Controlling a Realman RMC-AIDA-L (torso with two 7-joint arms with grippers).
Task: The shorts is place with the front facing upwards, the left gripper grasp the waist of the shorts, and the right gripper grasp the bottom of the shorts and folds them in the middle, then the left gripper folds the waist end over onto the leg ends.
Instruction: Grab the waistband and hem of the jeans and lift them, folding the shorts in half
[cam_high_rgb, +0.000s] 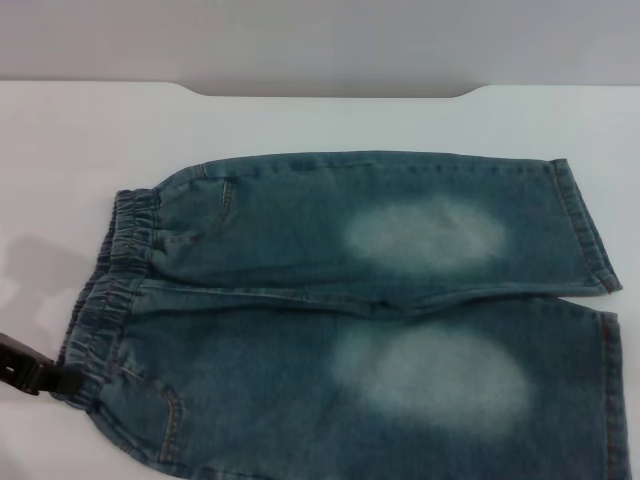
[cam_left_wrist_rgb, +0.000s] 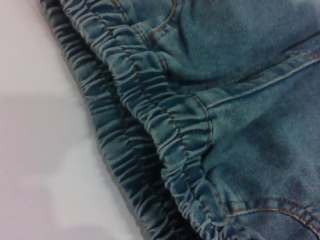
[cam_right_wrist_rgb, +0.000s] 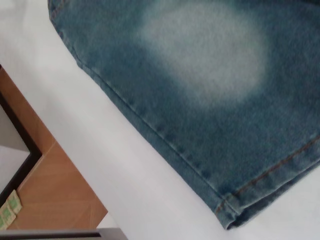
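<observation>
From my console, the shorts (cam_high_rgb: 360, 310) lay flat and front-up on the white table (cam_high_rgb: 80, 130), gathered waistband (cam_high_rgb: 115, 285) toward my robot's left, the two leg hems (cam_high_rgb: 590, 240) toward its right, a pale faded oval on each leg. The left gripper (cam_high_rgb: 25, 368) showed only as a black piece at the head view's left edge, just beside the near end of the waistband; I could not tell whether it was released or clenched. Its wrist camera looked close onto the ruffled elastic (cam_left_wrist_rgb: 150, 115) and a pocket seam. The right gripper did not appear in any view; its wrist camera hung over one leg's stitched hem corner (cam_right_wrist_rgb: 227, 210), with the table edge and a brown floor (cam_right_wrist_rgb: 55, 185) beyond
</observation>
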